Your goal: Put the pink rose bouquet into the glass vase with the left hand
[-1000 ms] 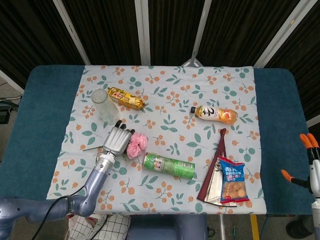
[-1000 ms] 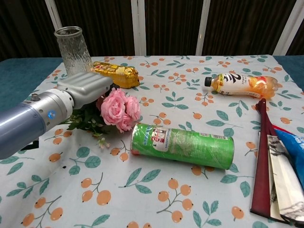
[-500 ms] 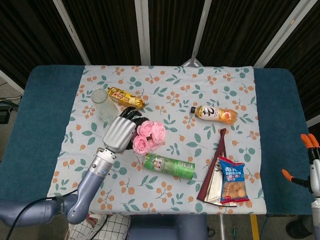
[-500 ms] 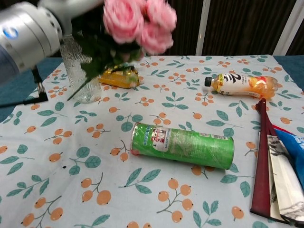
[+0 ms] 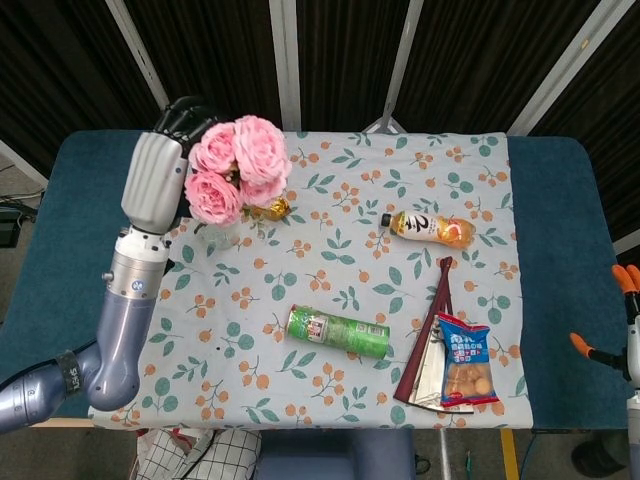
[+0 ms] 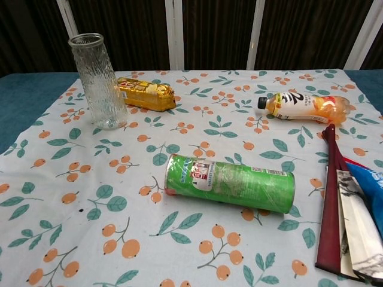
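The pink rose bouquet (image 5: 232, 167) is gripped by the grey left hand (image 5: 160, 175) and held aloft at about ten o'clock of the cloth, above the ribbed clear glass vase (image 6: 96, 80), which stands upright and empty. The pickup is judged done; lowering the stems into the vase mouth is left. Of the right hand (image 5: 618, 318), only orange tips are seen at the four o'clock edge, but it is open and empty.

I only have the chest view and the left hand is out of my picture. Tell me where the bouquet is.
Observer: The left hand grips the pink rose bouquet, raised, in the head view.
Operator: Report where it sits relative to the vase.
Observer: From above, the blooms cover most of the glass vase; I cannot tell whether the stems are over its mouth.
Operator: Now the right hand.
Observer: Only orange-tipped fingers show at the head view's right edge, off the table.
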Robot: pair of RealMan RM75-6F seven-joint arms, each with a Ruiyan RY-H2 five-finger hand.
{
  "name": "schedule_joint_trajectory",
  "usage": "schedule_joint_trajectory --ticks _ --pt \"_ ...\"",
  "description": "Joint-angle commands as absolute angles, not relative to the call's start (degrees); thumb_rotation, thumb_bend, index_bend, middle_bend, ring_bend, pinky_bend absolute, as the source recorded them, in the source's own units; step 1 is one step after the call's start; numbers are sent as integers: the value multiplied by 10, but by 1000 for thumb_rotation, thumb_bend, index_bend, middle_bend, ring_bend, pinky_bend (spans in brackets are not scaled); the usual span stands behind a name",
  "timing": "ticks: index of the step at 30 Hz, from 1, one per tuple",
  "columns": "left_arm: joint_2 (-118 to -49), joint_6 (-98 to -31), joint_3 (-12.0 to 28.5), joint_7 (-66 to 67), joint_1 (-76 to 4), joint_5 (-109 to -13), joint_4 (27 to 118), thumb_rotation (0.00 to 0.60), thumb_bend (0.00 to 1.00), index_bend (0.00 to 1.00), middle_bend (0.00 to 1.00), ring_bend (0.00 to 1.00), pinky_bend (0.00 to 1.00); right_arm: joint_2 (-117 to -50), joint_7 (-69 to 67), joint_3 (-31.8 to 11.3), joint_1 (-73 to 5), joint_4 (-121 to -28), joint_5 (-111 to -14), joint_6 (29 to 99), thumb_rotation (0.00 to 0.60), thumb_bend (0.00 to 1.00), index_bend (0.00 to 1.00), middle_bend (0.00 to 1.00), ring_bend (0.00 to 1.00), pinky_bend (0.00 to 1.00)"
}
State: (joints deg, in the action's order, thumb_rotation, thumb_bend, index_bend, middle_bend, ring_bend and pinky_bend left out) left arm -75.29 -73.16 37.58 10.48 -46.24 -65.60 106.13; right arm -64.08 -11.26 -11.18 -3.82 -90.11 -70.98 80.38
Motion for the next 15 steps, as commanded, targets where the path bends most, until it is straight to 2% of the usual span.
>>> schedule_joint_trajectory --ticks 1,15 --pt "-761 -731 399 30 -474 -635 986 600 394 424 562 298 174 -643 -113 -114 -40 -897 -705 799 600 155 117 0 0 0" --pt "-834 -736 366 -47 -509 -632 828 600 394 424 560 301 174 -645 -121 -122 -38 -884 -691 795 600 155 119 0 0 0"
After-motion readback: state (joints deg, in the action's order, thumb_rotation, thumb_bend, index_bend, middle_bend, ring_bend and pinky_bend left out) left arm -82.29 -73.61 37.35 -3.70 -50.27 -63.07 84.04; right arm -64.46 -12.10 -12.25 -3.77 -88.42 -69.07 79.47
